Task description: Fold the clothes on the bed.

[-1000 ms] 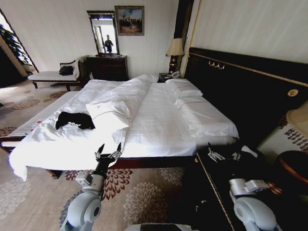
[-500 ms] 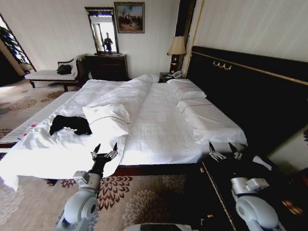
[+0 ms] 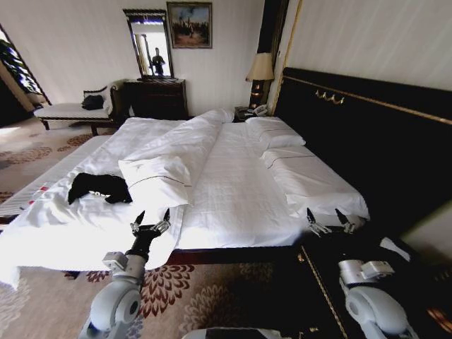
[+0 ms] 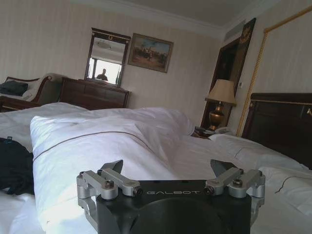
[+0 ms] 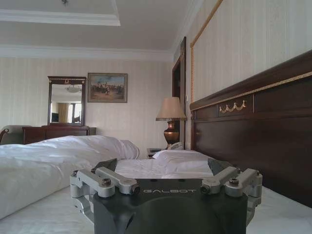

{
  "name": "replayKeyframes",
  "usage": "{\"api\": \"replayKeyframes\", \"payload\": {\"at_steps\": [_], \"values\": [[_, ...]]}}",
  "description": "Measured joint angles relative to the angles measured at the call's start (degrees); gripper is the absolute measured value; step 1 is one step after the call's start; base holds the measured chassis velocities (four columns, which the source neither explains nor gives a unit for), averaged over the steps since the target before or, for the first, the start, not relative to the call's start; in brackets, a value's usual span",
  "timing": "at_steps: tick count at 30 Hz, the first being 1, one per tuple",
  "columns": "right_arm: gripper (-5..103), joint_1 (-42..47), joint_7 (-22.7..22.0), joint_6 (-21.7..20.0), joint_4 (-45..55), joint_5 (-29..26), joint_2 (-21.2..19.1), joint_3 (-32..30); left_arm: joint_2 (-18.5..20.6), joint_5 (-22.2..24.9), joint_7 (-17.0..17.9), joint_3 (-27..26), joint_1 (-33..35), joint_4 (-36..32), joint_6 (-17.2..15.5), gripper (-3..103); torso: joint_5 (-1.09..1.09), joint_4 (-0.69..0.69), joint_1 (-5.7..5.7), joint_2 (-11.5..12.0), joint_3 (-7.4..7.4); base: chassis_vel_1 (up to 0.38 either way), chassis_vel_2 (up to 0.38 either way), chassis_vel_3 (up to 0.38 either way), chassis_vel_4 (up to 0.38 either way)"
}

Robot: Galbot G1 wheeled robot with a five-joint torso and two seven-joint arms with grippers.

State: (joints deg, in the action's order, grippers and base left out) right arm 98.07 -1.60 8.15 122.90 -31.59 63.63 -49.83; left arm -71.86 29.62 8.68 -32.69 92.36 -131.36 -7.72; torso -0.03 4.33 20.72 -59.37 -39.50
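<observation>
The clothes (image 3: 99,188), a crumpled black T-shirt, lie on the bed (image 3: 233,201) near its foot, to the left of a folded duvet corner. In the left wrist view the black shirt (image 4: 14,165) shows beside that corner. My left gripper (image 3: 150,220) is open at the bed's near edge, right of the shirt and apart from it, with nothing between its fingers (image 4: 114,168). At the same edge, near the headboard, my right gripper (image 3: 328,219) is open and holds nothing; its fingers (image 5: 108,165) point along the mattress.
A folded white duvet (image 3: 169,152) runs down the bed's middle, with pillows (image 3: 279,134) by the dark headboard (image 3: 367,127). A dark nightstand (image 3: 374,265) stands low on the right. Across the room are a lamp (image 3: 260,69), a dresser (image 3: 157,97) and a chaise (image 3: 70,111).
The whole head view has shifted as the camera moved nearer the bed. Both grippers now reach the bed's near edge. The shirt lies as before.
</observation>
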Motion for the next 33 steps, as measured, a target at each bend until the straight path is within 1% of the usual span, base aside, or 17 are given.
{"api": "replayKeyframes", "payload": {"at_steps": [10,19,33], "values": [[100,-0.1,-0.4,0.4,0.3,-0.6,-0.1,-0.3,0.0,-0.7,-0.3,-1.2,0.4,-0.1,0.4,100,0.0,0.0,-0.01,0.0,0.0,0.0,0.0,0.0,0.0],[100,-0.2,-0.3,0.0,0.0,0.4,0.5,-0.1,-0.5,-1.1,-0.4,-1.1,0.7,-0.4,0.6,100,0.0,0.0,-0.01,0.0,0.0,0.0,0.0,0.0,0.0],[100,0.2,-1.8,-0.6,0.3,0.0,0.7,-0.3,-0.9,-0.9,-0.4,-0.8,0.4,-0.5,0.9,100,0.0,0.0,-0.01,0.0,0.01,-0.02,0.018,0.018,-0.014]]}}
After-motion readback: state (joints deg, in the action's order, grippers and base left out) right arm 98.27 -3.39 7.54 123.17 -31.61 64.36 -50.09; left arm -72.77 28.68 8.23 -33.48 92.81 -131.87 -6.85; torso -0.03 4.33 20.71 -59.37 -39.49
